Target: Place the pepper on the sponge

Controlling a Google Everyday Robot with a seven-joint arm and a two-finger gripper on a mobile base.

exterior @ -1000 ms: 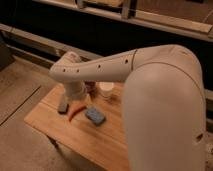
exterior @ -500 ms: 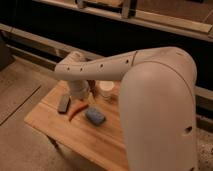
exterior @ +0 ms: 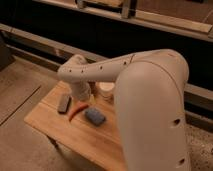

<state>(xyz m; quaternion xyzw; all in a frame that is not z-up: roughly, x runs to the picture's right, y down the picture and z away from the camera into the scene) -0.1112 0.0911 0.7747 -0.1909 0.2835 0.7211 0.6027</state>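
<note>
The pepper is lying on the counter just beside the sponge, not on it. The gripper is hanging well above the pepper, likely for a grasp (open or closed, I cannot tell).

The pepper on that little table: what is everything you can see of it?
The pepper is a small, slim chili, red-orange and smooth-looking, curved and tapering to a point at its lower end. It lies slanted on the wooden table, between a grey block and the blue-grey sponge, apparently touching neither. The end effector hangs well above it and is not holding it.
</note>
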